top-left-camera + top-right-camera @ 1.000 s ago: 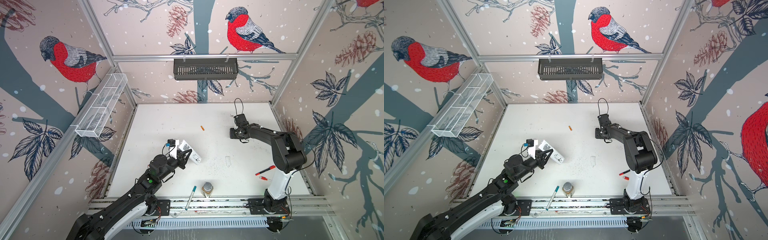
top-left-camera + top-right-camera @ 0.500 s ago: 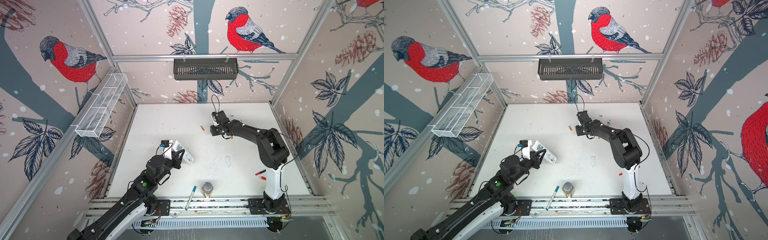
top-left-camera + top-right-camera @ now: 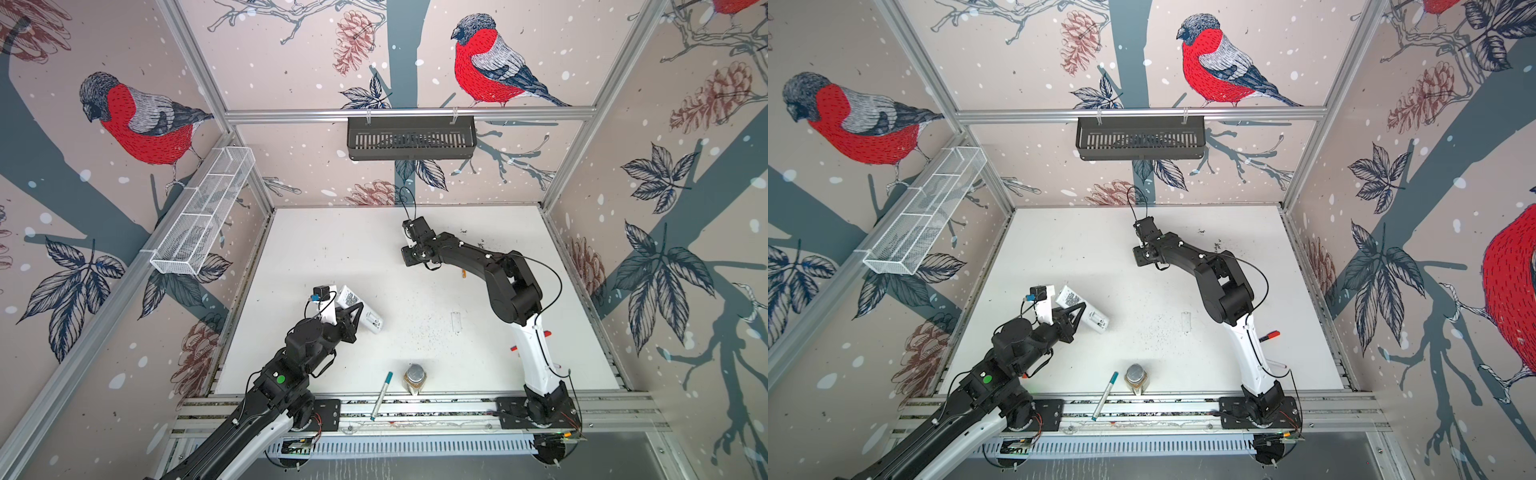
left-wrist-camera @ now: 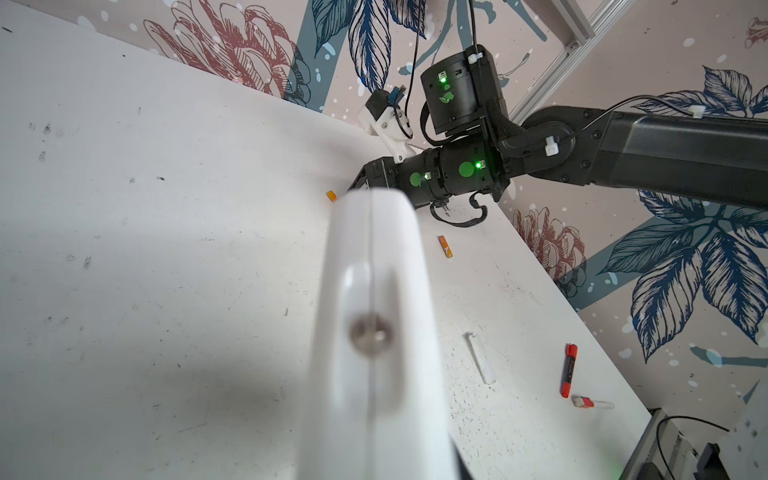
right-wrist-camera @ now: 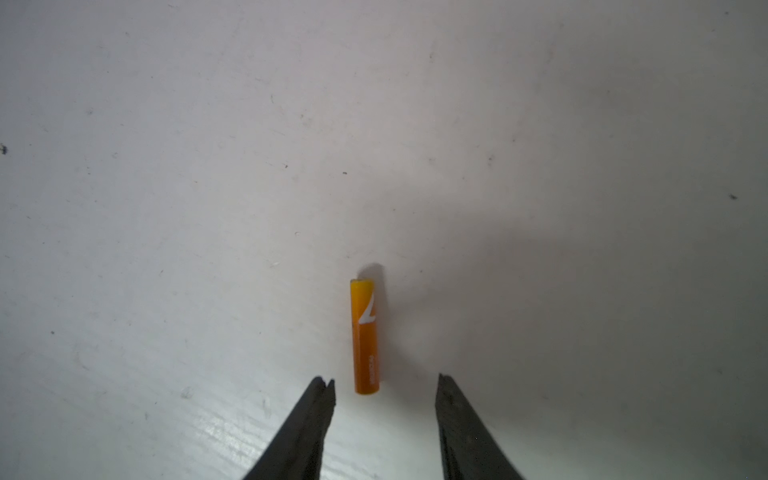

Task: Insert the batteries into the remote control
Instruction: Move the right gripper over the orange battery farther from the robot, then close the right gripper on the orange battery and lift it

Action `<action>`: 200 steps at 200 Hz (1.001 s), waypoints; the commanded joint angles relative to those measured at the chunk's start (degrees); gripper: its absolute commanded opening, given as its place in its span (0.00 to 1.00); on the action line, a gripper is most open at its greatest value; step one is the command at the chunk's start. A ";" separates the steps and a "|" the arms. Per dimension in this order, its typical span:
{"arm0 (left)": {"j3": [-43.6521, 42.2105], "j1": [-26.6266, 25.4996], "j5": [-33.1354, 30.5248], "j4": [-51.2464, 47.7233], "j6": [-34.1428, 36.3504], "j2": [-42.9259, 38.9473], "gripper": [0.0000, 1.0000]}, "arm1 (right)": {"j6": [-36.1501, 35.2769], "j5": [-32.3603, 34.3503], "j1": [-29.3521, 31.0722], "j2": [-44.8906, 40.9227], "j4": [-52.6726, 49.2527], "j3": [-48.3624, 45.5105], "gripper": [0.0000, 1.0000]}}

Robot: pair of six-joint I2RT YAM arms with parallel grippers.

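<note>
Left gripper (image 3: 355,311) sits lower left of centre in both top views, clamped tight across the white remote control (image 3: 371,322). The remote is tilted, back side up, with the QR label showing. It looks lifted off the table (image 3: 332,249), but that is hard to confirm from above. In the left wrist view the remote fills the middle as a blurred white end-on shape.

Right gripper (image 5: 386,380) is at upper centre in both top views, pointing down at the table. Its jaws are apart and hold nothing. An orange battery (image 5: 365,336) lies flat on the table, its near end just between the fingertips and touching neither.

A second battery (image 3: 464,273) lies right of centre, just beside the right arm (image 3: 469,255) and apart from the gripper. The white cover plate (image 3: 456,322) lies flat, right of centre, between the two arms. A red marker (image 3: 1268,335) lies by the right arm's white link. A teal marker (image 3: 382,395) and a small jar (image 3: 414,376) are at lower centre by the front rail.
</note>
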 commanded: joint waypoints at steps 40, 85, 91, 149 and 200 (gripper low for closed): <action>-0.14 0.10 0.00 0.34 0.22 -0.02 0.00 | -1.73 0.85 0.75 4.00 -3.13 4.27 0.39; -0.24 0.13 -0.06 0.66 0.14 0.20 0.00 | -1.69 1.55 1.10 4.16 -3.13 3.86 0.32; -0.20 0.10 -0.02 0.76 0.15 0.33 0.00 | -1.77 1.72 1.08 4.16 -3.03 3.85 0.32; -0.24 0.10 0.24 0.87 0.08 0.46 0.00 | -2.14 2.39 1.49 3.85 -3.05 3.79 0.21; -0.33 0.11 0.65 0.95 -0.27 0.60 0.00 | -3.19 3.84 2.05 2.37 -2.97 3.09 0.17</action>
